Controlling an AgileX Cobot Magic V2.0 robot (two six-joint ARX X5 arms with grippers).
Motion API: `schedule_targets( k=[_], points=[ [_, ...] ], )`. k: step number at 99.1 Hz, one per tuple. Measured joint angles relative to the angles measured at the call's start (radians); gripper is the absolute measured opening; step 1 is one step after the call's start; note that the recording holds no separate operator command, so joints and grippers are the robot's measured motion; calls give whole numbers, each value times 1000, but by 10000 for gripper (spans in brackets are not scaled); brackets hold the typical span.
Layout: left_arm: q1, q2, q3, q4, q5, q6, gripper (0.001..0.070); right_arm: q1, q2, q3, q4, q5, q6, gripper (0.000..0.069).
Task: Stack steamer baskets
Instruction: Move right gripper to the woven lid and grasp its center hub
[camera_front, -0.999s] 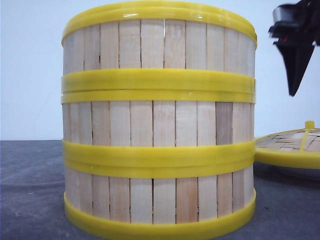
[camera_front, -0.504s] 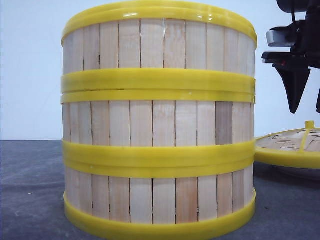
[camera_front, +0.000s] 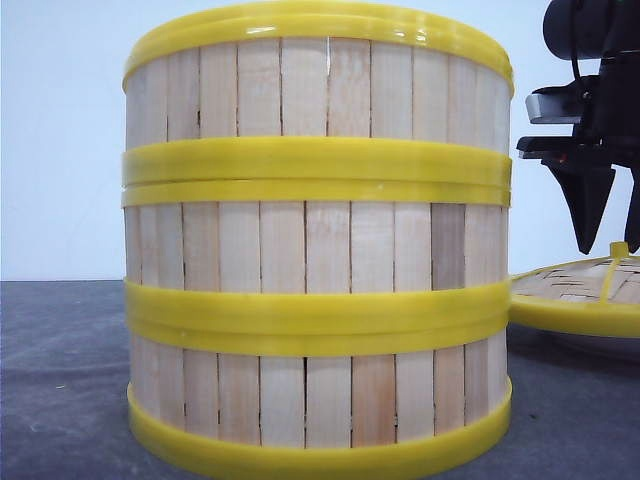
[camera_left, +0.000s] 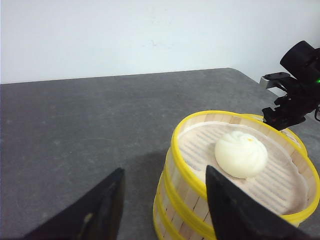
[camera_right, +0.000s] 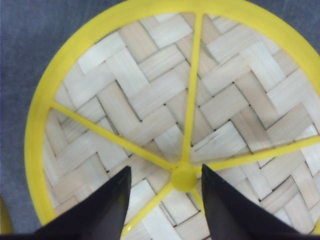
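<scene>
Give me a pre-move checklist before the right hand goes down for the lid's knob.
1. Steamer baskets stacked three high, rims lined up: ok.
2. Top basket open to take the lid, only a white bun inside: ok.
3. Right hand open, fingers either side of the knob: ok.
4. Right hand above the lid, not touching it: ok in the front view.
5. Left hand open, holding nothing, off to the side of the stack: ok.
6. What the lid rests on: cannot tell; only a pale edge shows beneath it.
</scene>
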Motion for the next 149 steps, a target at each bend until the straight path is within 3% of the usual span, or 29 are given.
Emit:
schedule_targets(
  k=[102,149],
  points=[
    [0,0,0,0,-2,24,305,-33,25,10,-5,-7,0,59],
    [0,0,0,3,-3,32,305,-33,17,36,-39,-11,-11,55]
  ],
)
